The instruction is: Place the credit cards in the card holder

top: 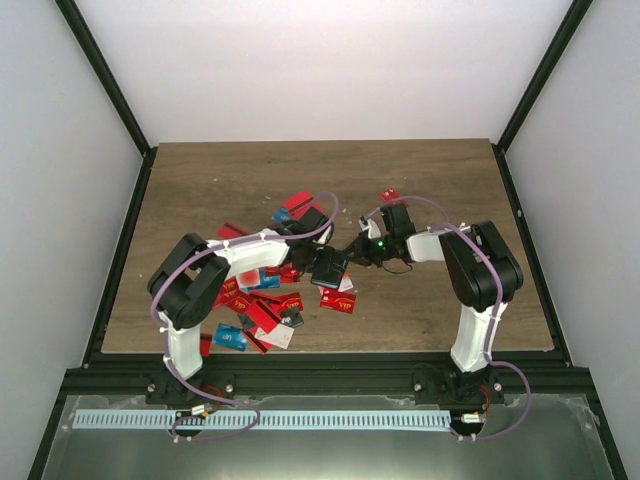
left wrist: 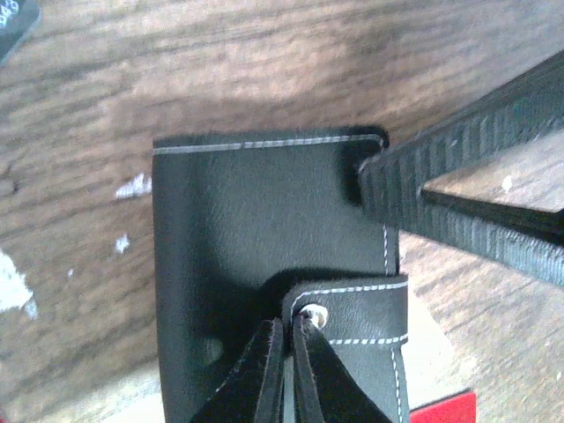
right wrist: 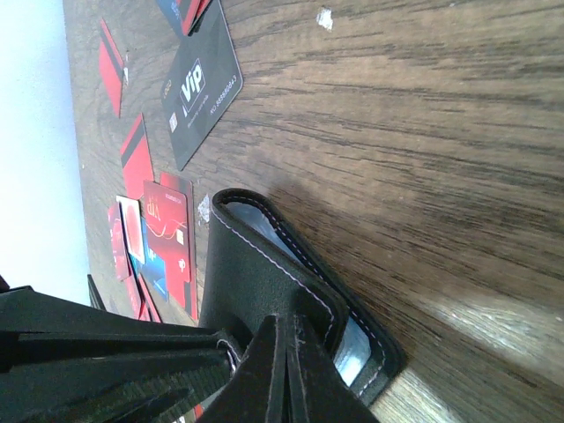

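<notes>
The black card holder (top: 328, 268) lies mid-table, its cover slightly lifted and a greyish-blue inside showing (right wrist: 352, 348). My left gripper (left wrist: 295, 328) is shut on the holder's strap (left wrist: 370, 313), right beside the snap. My right gripper (right wrist: 291, 328) is shut on the edge of the cover (right wrist: 256, 273); in the left wrist view its fingers (left wrist: 441, 189) pinch the holder's far right corner. Credit cards, mostly red (top: 270, 312), with a blue one (top: 230, 337), lie scattered under and beside the left arm. More red cards (right wrist: 167, 229) show in the right wrist view.
A thin dark grey VIP card (right wrist: 201, 88) lies on the wood beyond the holder. One red card (top: 390, 195) sits apart behind the right gripper. Bare wooden table (top: 250, 175) stretches toward the back wall; a black frame edges the table.
</notes>
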Controlling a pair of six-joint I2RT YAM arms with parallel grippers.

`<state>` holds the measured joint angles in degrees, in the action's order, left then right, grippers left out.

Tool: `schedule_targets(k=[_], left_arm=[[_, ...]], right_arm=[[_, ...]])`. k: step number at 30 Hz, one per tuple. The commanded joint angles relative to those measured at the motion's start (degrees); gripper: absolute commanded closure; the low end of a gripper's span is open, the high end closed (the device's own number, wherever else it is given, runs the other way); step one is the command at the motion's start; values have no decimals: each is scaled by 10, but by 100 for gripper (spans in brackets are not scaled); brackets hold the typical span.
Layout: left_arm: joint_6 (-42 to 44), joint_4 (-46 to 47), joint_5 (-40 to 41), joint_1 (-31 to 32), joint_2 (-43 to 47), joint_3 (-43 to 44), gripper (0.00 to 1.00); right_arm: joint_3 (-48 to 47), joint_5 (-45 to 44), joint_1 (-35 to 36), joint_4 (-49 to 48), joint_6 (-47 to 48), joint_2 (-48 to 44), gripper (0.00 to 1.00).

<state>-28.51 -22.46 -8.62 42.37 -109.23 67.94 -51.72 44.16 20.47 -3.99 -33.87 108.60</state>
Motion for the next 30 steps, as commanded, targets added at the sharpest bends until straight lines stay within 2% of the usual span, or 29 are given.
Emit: schedule_targets(k=[1,8,17,19,25,30], left_arm=[[11,-254,-6,9,-29,-8,91],[13,-243,-19,9,15,41,79],[32,-198,-24,4,69,51,77],[45,-176,-28,-1,74,51,66],[99,-119,-93,-23,53,51,55],[141,-100,-133,-37,21,59,53]], right_arm=[[-4,-38,4,36,9,3,99],[-24,-35,8,57,18,-17,99],[-49,-34,20,86,22,-35,94],[-54,-41,22,96,24,-38,94],[-55,-48,23,103,31,-25,94],[-51,-55,23,102,38,-11,95]])
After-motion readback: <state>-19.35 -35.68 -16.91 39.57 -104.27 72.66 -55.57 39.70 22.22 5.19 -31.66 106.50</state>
